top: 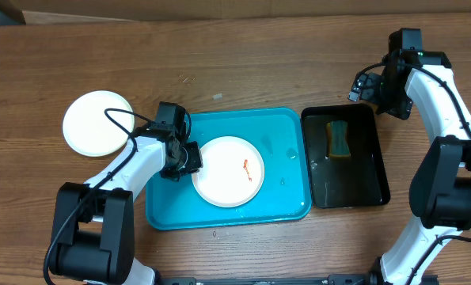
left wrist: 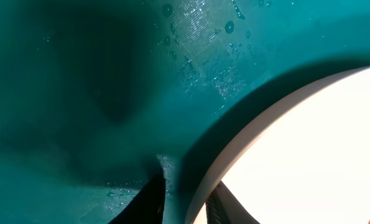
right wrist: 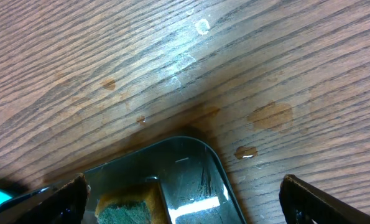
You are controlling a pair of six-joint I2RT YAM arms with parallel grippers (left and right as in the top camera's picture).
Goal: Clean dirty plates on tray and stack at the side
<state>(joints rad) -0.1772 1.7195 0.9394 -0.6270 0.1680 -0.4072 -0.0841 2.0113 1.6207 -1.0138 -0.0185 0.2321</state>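
Note:
One white dirty plate (top: 229, 171) with an orange-red smear (top: 248, 168) lies in the teal tray (top: 282, 127). My left gripper (top: 194, 158) is at the plate's left edge. In the left wrist view the jaws (left wrist: 188, 208) straddle the rim of the plate (left wrist: 309, 149). One finger is on the tray (left wrist: 79, 93) side and the other over the plate's top, closed narrowly on the rim. My right gripper (top: 363, 85) hangs wide open above the far end of the black tray, holding nothing (right wrist: 185, 193).
A narrow black tray (top: 370, 190) holding water stands right of the teal tray, with a yellow-green sponge (top: 338, 138) at its far end. A pale round plate (top: 98, 123) lies on the wooden table to the left. Water drops (right wrist: 245, 152) dot the wood.

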